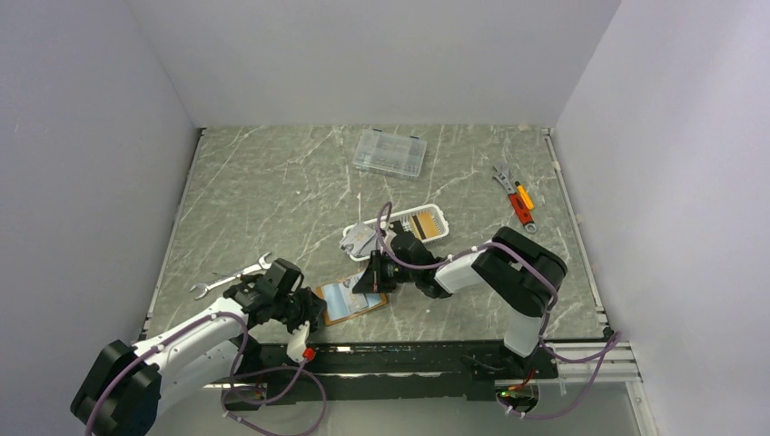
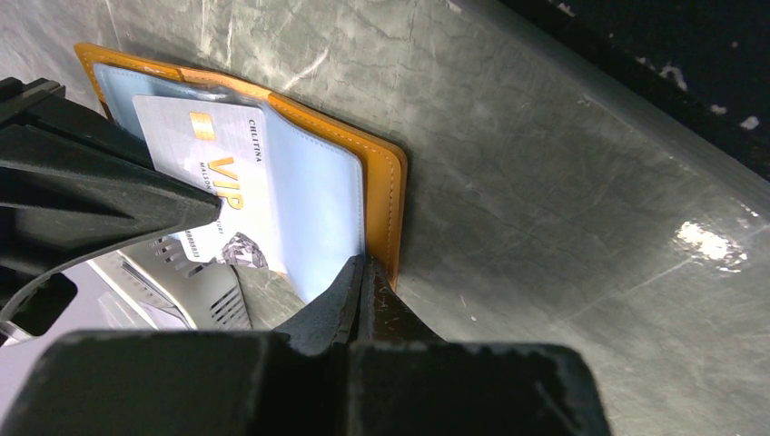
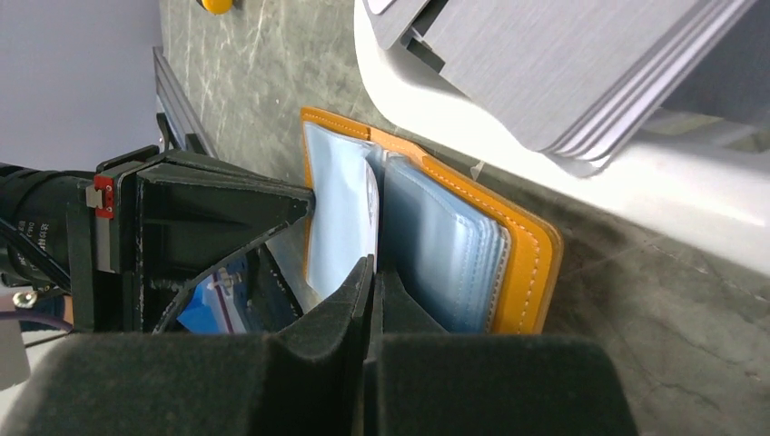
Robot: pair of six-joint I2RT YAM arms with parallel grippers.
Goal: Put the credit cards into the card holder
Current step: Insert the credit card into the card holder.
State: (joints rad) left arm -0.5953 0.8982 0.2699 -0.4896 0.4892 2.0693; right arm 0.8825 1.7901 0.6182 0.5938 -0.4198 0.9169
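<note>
The orange card holder (image 1: 352, 301) lies open near the table's front edge, its pale-blue clear pockets up. My left gripper (image 1: 309, 309) is shut on its left edge; in the left wrist view (image 2: 365, 265) the jaws pinch the orange cover (image 2: 389, 186) and a pocket. My right gripper (image 1: 373, 278) is shut on a grey-white "VIP" card (image 2: 231, 177) that sits partly in a pocket. In the right wrist view (image 3: 372, 265) the card runs edge-on from the jaws over the holder (image 3: 534, 263). More grey cards (image 3: 563, 64) stand in the white basket (image 1: 396, 234).
A clear compartment box (image 1: 390, 153) sits at the back. A silver wrench (image 1: 231, 277) lies behind my left arm. An adjustable wrench and an orange-handled tool (image 1: 518, 200) lie at the right. The white basket's rim (image 3: 472, 154) is right behind the holder.
</note>
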